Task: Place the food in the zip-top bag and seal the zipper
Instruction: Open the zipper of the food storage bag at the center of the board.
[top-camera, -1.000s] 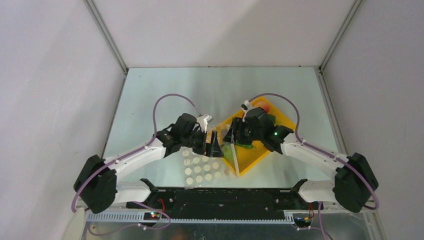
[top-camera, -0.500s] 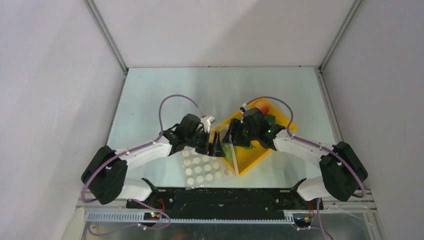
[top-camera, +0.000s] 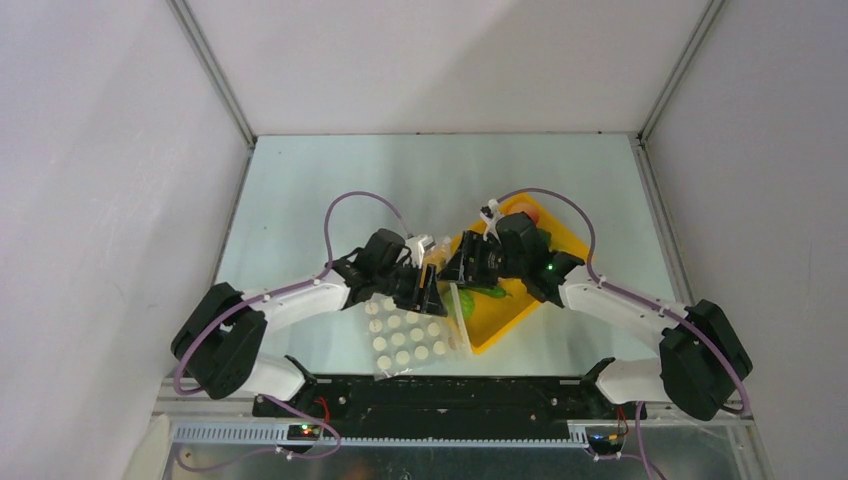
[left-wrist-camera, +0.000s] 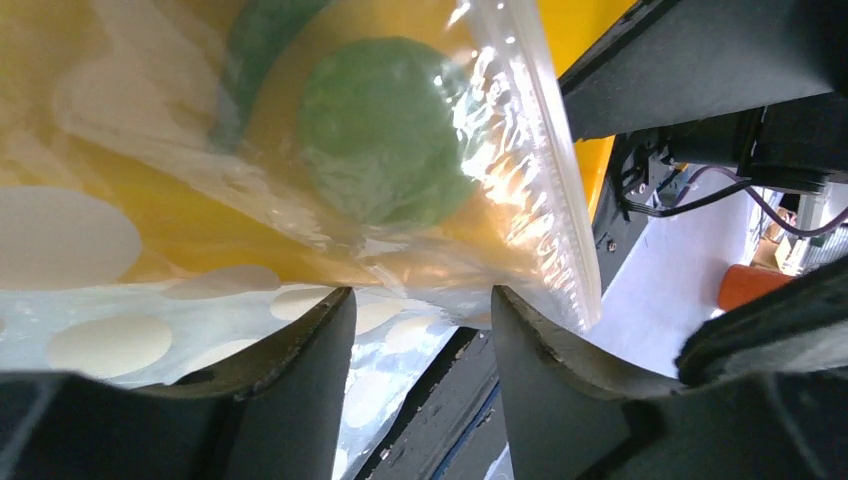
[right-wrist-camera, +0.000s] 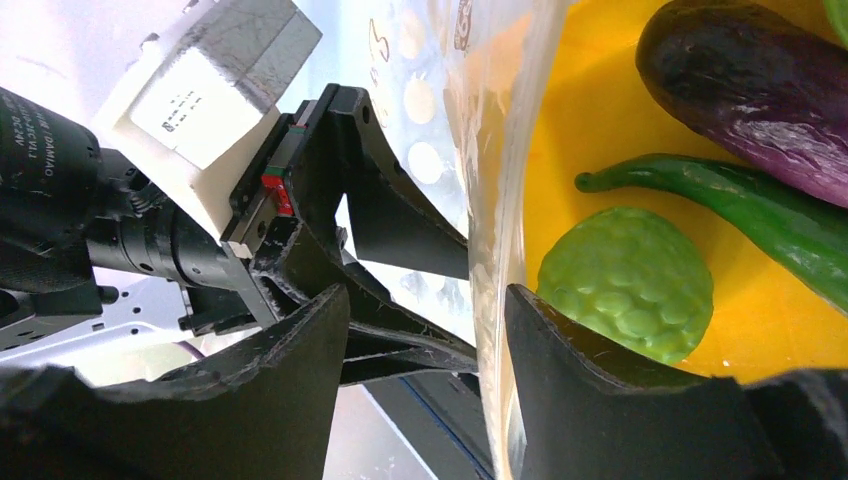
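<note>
Table (top-camera: 300, 200) carries yellow tray (top-camera: 505, 322) and dotted bag (top-camera: 405, 340), the bag's mouth edge raised against the tray. Left pincer (left-wrist-camera: 420, 305) and right pincer (right-wrist-camera: 425, 300) both stand part-open, bag film in each gap, unclamped. Eggplant (right-wrist-camera: 760, 90), green chili pepper (right-wrist-camera: 720, 205) and green fruit (right-wrist-camera: 625, 280) lie in tray. Zipper (left-wrist-camera: 560, 200) runs beside left pincer.

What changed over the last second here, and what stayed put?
The left arm swung its elbow inward, and the left gripper edged closer to the mouth of the zip-top bag. No grip was visibly taken or released. The right gripper, the food and the yellow tray stayed.
</note>
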